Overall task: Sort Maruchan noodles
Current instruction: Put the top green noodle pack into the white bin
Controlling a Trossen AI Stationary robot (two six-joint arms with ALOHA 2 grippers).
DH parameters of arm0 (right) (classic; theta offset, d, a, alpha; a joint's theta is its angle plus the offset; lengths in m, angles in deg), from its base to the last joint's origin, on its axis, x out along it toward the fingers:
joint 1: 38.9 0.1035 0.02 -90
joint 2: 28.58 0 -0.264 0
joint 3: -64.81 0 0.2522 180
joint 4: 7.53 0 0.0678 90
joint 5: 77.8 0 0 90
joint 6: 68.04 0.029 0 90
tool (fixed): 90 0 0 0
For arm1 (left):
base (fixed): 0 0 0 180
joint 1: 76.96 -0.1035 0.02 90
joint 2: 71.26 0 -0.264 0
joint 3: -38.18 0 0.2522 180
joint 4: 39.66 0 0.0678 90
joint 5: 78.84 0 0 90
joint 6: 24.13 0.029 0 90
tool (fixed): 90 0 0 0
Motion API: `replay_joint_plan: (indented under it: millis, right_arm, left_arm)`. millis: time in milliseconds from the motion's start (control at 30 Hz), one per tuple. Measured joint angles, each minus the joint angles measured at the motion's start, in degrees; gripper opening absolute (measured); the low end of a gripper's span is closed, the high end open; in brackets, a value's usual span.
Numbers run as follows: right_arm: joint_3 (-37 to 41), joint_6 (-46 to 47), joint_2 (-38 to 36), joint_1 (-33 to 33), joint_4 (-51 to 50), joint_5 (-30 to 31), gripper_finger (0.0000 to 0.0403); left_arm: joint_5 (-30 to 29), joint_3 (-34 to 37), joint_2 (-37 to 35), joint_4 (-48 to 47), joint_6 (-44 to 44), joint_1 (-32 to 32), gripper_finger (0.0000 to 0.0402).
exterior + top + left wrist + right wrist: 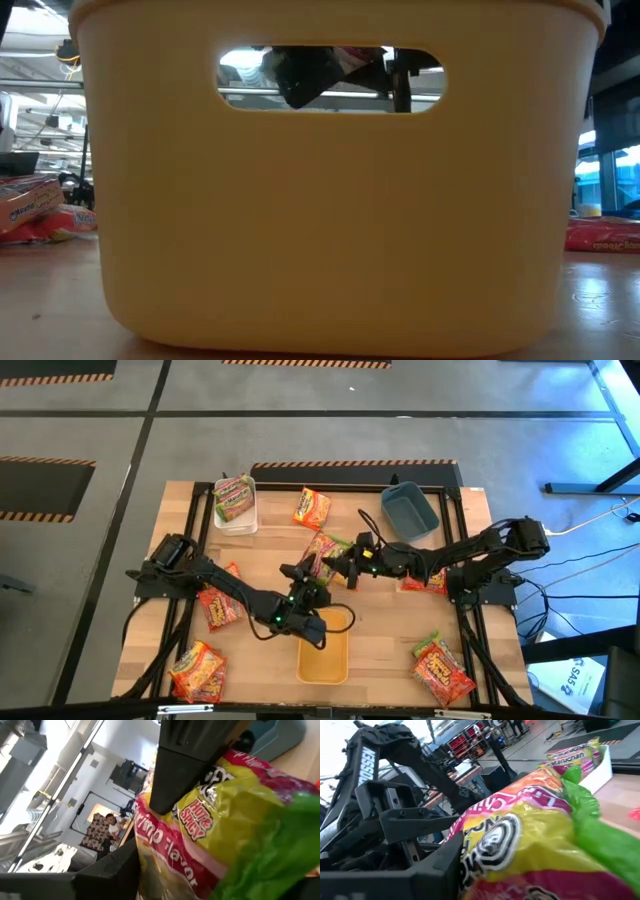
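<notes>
A green, pink and yellow Maruchan noodle packet (pixel 323 548) hangs above the table's middle, between my two grippers. My left gripper (pixel 304 573) reaches it from the near left and my right gripper (pixel 343 564) from the right; both are part open around it. The packet (pixel 225 830) fills the left wrist view, and the packet (pixel 535 835) fills the right wrist view too. There my left gripper (pixel 410 820) shows beyond it. The yellow bin (pixel 330 200) hides nearly all of this in the low view. My left gripper has the packet's near-left end between its fingers, coming in level. One finger (pixel 100 870) lies against the packet's edge (pixel 145 865); the packet hides the other. The packet is clear of the table. My right gripper is at the packet's right end, coming in level from the table's right. One finger (pixel 435 870) lies against the wrapper (pixel 475 865), and a dark finger (pixel 190 765) crosses the packet's face. The other side of the gripper is hidden by the packet.
The yellow bin (pixel 323 650) stands just near of the grippers. At the back left the white bin (pixel 220 518) holds two green-pink packets (pixel 234 497), and the blue bin (pixel 410 512) is at the back right. More packets (pixel 311 508), (pixel 215 605), (pixel 197 670), (pixel 442 668) lie scattered.
</notes>
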Motion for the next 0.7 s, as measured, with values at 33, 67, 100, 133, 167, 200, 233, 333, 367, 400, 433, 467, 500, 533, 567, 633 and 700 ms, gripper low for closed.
replay_joint_plan:
  millis: [33, 67, 100, 133, 167, 200, 233, 333, 367, 400, 433, 467, 500, 533, 567, 633, 700]
  right_arm:
    - [0.0, -0.1, -0.3, 0.0, -0.3, -0.3, 0.0168]
    - [0.0, -0.2, -0.6, 0.0, -0.5, -0.5, 0.0170]
    - [0.0, -0.3, -0.6, 0.0, -0.4, -0.9, 0.0172]
    - [0.0, -0.4, -0.8, 0.1, -0.4, -1.4, 0.0172]
    - [0.0, -1.0, -1.4, 0.1, -1.0, -2.0, 0.0172]
    - [0.1, -1.8, -1.8, 0.1, -1.2, -2.5, 0.0171]
    - [0.1, -2.1, -2.1, 0.1, -1.1, -2.9, 0.0169]
    - [0.2, -3.1, -4.1, 0.1, -3.6, -4.0, 0.0164]
    - [0.2, -3.3, -4.6, 0.1, -4.1, -4.4, 0.0164]
    - [0.2, -3.4, -5.2, 0.1, -4.6, -5.2, 0.0164]
    - [0.2, -3.6, -5.8, 0.0, -5.0, -6.2, 0.0163]
    - [0.2, -3.7, -6.2, 0.0, -5.0, -7.3, 0.0163]
    - [0.2, -3.7, -6.5, -0.1, -5.1, -8.3, 0.0163]
    - [0.2, -3.7, -7.1, -0.2, -5.8, -9.4, 0.0163]
    - [0.3, -3.7, -7.9, -0.2, -6.4, -10.3, 0.0163]
    - [0.3, -3.6, -9.4, -0.3, -8.0, -12.6, 0.0162]
    - [0.2, -3.2, -10.4, -0.3, -9.8, -15.8, 0.0161]
  left_arm:
    - [0.0, 0.0, 0.0, 0.0, -0.2, 0.5, 0.0215]
    - [-0.1, 0.0, 0.0, 0.0, -0.2, 1.1, 0.0215]
    - [-0.3, 0.0, -0.1, 0.0, -0.2, 1.6, 0.0215]
    - [-0.3, 0.0, -0.2, -0.3, -0.1, 2.3, 0.0215]
    - [-0.3, 0.0, -0.2, -0.6, 0.0, 2.8, 0.0214]
    - [-0.2, 0.0, -0.2, -0.8, 0.2, 3.2, 0.0214]
    - [0.1, 0.0, -0.3, -0.8, 0.2, 3.7, 0.0215]
    - [2.0, -0.1, -0.3, -1.0, 0.1, 4.5, 0.0216]
    - [2.0, -0.2, -0.4, -1.1, 0.2, 4.7, 0.0217]
    - [2.1, -0.2, -0.4, -1.4, 0.2, 4.8, 0.0217]
    - [2.3, -0.2, -0.4, -2.4, 0.0, 4.9, 0.0217]
    - [2.2, -0.2, -0.4, -3.3, -0.4, 5.0, 0.0217]
    - [2.3, -0.2, -0.4, -4.1, -1.0, 5.1, 0.0217]
    - [2.3, -0.3, -0.5, -4.8, -1.4, 5.1, 0.0217]
    - [2.2, -0.2, -0.5, -5.8, -1.6, 5.1, 0.0217]
    - [1.4, -0.2, -0.3, -7.1, -2.5, 5.5, 0.0217]
    - [-0.2, -0.1, -0.3, -7.3, -3.7, 5.8, 0.0217]
